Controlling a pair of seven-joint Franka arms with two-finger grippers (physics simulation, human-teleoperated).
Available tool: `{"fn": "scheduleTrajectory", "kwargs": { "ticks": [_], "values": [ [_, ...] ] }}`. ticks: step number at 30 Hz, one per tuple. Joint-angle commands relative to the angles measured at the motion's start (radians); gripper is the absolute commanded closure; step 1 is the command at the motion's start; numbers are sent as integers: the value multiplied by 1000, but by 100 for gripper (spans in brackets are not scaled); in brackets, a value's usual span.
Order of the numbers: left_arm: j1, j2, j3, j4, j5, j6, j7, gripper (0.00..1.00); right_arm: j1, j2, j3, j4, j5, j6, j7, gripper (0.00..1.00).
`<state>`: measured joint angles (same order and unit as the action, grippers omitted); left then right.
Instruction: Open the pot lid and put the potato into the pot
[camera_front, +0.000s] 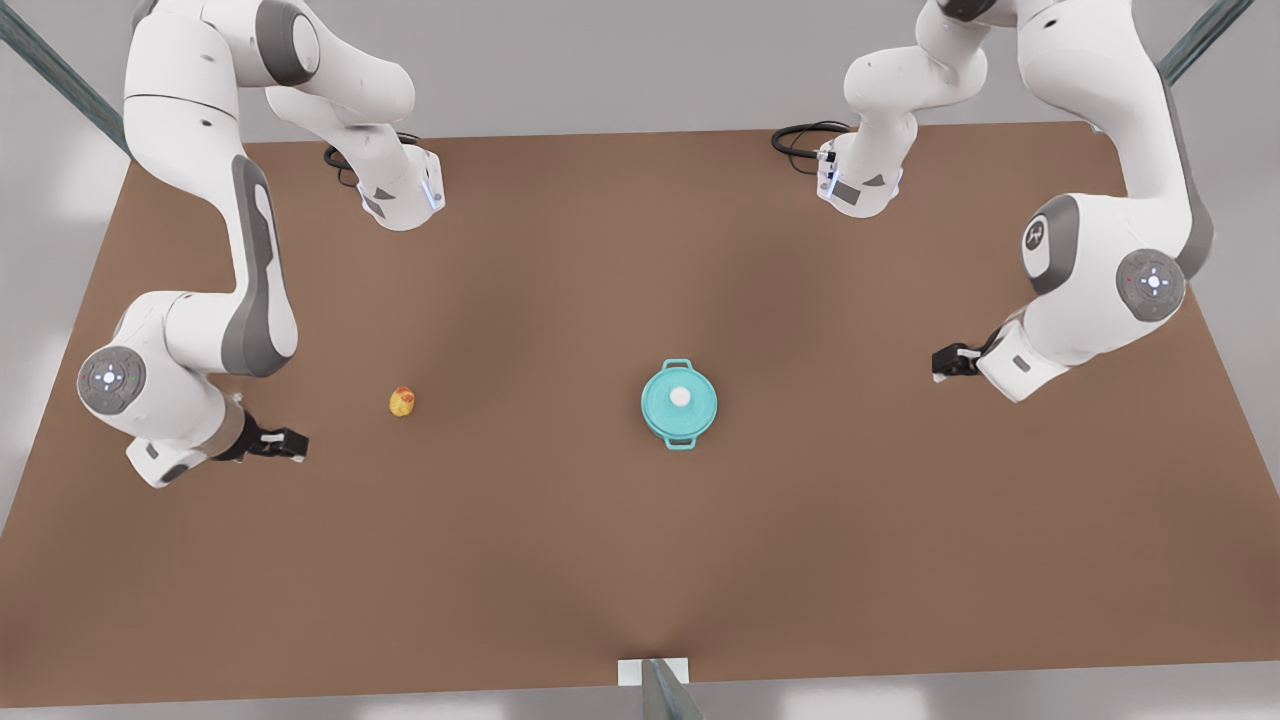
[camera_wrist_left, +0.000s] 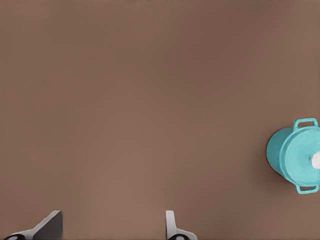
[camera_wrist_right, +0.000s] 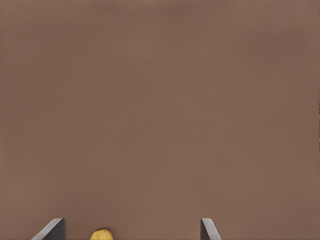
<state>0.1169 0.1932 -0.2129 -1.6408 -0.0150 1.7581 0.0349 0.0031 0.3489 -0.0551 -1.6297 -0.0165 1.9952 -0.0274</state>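
1 pot (camera_front: 679, 414), 1 lid (camera_front: 679, 398), 1 potato (camera_front: 402, 402), 2 arms.

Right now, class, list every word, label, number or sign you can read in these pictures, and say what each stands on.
No text is readable.
Small white emblem on the arm at the front view's right: too small to read.
Pot lid, pot, potato, table: no markings.
Left tool at the front view's right and right tool at its left: no markings.

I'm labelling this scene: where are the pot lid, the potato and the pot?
pot lid (camera_front: 679, 397), front view, white knob at its centre.
potato (camera_front: 402, 402), front view, middle of the lump.
pot (camera_wrist_left: 276, 152), left wrist view, side wall.
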Motion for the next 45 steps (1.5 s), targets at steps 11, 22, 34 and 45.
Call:
{"fn": "scheduleTrajectory", "kwargs": {
  "ticks": [11, 22, 34, 45],
  "values": [
    [-569, 290, -37, 182, 107, 169, -797, 0, 47, -261, 27, -212, 21, -47, 20, 0],
    [-642, 430, -32, 150, 173, 331, -992, 0, 118, -146, 29, -587, 23, 547, 127, 0],
    [-643, 511, -28, 110, 265, 423, -1010, 0, 129, -42, 24, -647, 21, 605, 142, 0],
    [-649, 517, -28, 96, 283, 422, -1018, 45, 124, 21, 21, -687, 23, 663, 168, 1]
  ]
}}
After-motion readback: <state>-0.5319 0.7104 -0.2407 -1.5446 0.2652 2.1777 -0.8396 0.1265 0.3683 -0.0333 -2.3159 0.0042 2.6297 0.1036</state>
